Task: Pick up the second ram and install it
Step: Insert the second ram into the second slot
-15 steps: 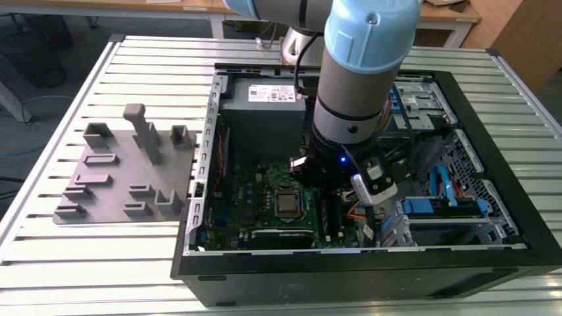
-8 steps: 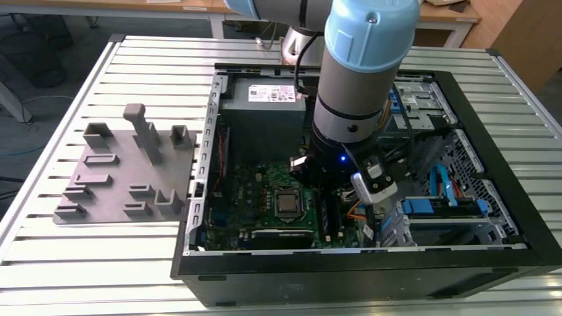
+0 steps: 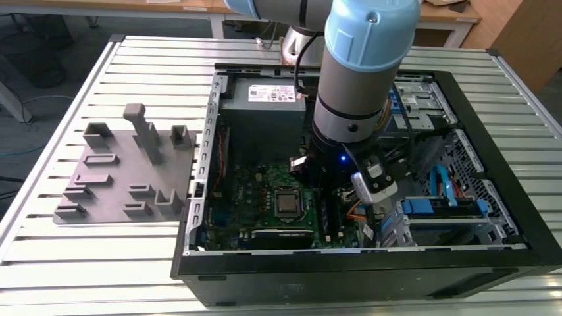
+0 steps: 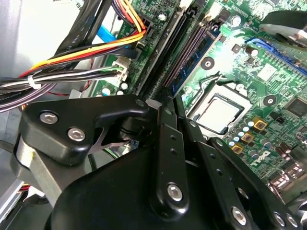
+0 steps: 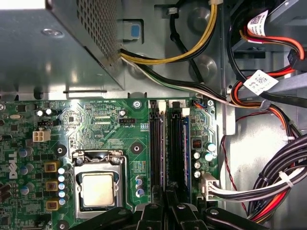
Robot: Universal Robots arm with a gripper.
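Slatted metal bench [image 3: 105, 263] carries it all. In the exterior view a grey block [image 3: 123, 171] lies at nine o'clock from the open case [image 3: 351, 276], and its slots look bare, so I judge both sticks have left it. The case lies on its side, leaving the board [image 3: 263, 184] facing up for a straight-down approach. The arm [image 3: 360, 79] reaches in at three o'clock from the processor [image 3: 287, 202]. In the first wrist view the hand [image 5: 165, 208] hangs right over the memory slots [image 5: 165, 148], lined up along them; it is all but shut. I cannot pick out the ram for certain: by my judgement it is at those slots, under the hand or seated. Cables [image 5: 268, 182] stay bundled aside.
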